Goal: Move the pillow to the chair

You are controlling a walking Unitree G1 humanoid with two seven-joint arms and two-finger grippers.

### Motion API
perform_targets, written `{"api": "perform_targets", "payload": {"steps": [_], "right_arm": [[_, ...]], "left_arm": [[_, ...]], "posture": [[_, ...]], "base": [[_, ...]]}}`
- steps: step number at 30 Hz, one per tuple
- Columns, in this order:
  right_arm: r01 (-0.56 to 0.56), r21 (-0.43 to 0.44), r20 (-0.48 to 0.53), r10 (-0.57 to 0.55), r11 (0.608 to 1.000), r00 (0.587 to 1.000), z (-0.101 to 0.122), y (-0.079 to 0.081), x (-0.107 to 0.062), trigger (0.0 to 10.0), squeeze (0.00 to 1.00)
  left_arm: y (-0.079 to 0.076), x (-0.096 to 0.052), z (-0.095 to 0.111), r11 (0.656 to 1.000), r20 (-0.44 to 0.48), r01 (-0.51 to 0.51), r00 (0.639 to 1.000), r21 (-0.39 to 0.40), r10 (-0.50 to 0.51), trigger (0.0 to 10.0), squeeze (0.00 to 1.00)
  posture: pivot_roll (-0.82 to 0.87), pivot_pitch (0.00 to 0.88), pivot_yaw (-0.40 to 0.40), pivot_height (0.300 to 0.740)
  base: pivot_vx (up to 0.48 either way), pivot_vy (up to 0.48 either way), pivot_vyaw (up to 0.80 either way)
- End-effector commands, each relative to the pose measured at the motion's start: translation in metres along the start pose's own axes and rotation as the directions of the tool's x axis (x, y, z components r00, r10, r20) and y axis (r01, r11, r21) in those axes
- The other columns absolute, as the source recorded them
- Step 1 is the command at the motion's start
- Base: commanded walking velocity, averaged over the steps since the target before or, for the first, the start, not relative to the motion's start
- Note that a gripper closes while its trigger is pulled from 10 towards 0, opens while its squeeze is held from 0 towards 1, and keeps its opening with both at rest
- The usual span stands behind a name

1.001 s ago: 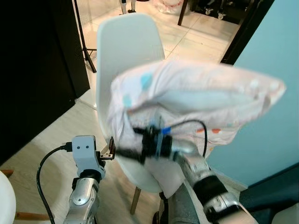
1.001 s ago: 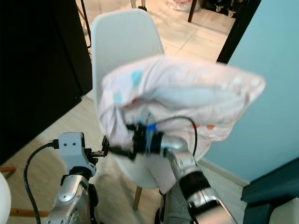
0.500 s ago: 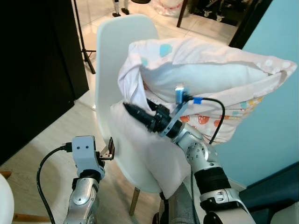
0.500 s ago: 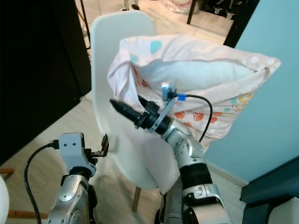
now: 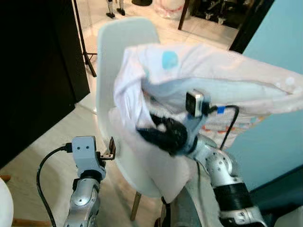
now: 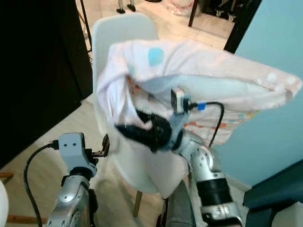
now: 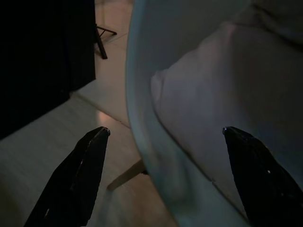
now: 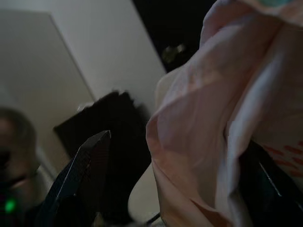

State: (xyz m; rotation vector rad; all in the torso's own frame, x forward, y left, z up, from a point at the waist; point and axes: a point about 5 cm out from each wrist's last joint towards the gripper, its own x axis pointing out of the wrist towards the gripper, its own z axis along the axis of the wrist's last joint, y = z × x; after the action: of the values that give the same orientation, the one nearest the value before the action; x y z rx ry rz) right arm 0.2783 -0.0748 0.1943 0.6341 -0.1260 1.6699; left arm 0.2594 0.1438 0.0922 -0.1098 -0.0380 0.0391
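Note:
A pale pink pillow (image 5: 227, 90) with coloured prints lies across the white shell chair (image 5: 118, 42), and its loose cover hangs down over the seat. My right gripper (image 5: 147, 135) is pushed in under the pillow's left end. In the right wrist view its fingers (image 8: 85, 175) stand wide apart, open, with pillow cloth (image 8: 199, 118) draped between them. My left gripper (image 5: 111, 151) is open beside the chair's left edge, apart from it. In the left wrist view it faces the seat rim (image 7: 142, 123) and the hanging cover (image 7: 213, 94).
A black panel (image 5: 33, 71) stands close on the left, with a black stand leg (image 5: 83, 38) beside it. A light blue wall (image 5: 279, 47) rises right of the chair, with dark blue furniture (image 5: 284, 189) below it. Tiled floor (image 5: 199, 33) opens behind the chair.
My right gripper has risen and turned under the pillow. The pillow's right end has shifted right and is blurred. The left arm has not moved.

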Motion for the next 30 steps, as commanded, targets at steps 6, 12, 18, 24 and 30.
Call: {"api": "perform_targets", "payload": {"steps": [6,12,18,24,30], "right_arm": [[0.158,-0.066,0.156,-0.146,0.985,0.977,0.018,-0.018,0.006,10.0,0.0],[0.38,-0.022,0.314,-0.355,0.925,0.881,0.037,-0.041,0.004,10.0,0.0],[0.547,-0.14,0.307,-0.489,0.825,0.817,0.045,-0.055,0.002,10.0,0.0],[0.605,-0.446,0.216,-0.577,0.659,0.788,0.052,-0.061,0.011,10.0,0.0],[0.591,-0.609,0.222,-0.602,0.529,0.767,0.06,-0.062,0.022,0.0,0.0]], "left_arm": [[-0.001,0.001,-0.003,1.0,-0.003,0.007,1.0,0.001,-0.007,10.0,0.0],[-0.002,0.001,-0.004,1.0,-0.001,0.009,1.0,-0.001,-0.009,10.0,0.0],[-0.003,0.002,-0.004,1.0,0.002,0.012,1.0,-0.003,-0.012,10.0,0.0],[-0.002,0.004,-0.003,1.0,0.004,0.014,1.0,0.002,-0.014,10.0,0.0],[-0.002,0.004,-0.003,1.0,0.007,0.015,1.0,0.004,-0.015,10.0,0.0]], "posture": [[0.01,0.088,-0.124,0.553],[0.01,0.085,-0.119,0.553],[0.01,0.08,-0.115,0.553],[0.01,0.079,-0.109,0.553],[0.01,0.082,-0.109,0.553]], "base": [[0.0,0.0,0.0],[0.0,0.0,0.0],[0.0,0.0,0.0],[0.0,0.0,0.0],[0.0,0.0,0.0]]}}
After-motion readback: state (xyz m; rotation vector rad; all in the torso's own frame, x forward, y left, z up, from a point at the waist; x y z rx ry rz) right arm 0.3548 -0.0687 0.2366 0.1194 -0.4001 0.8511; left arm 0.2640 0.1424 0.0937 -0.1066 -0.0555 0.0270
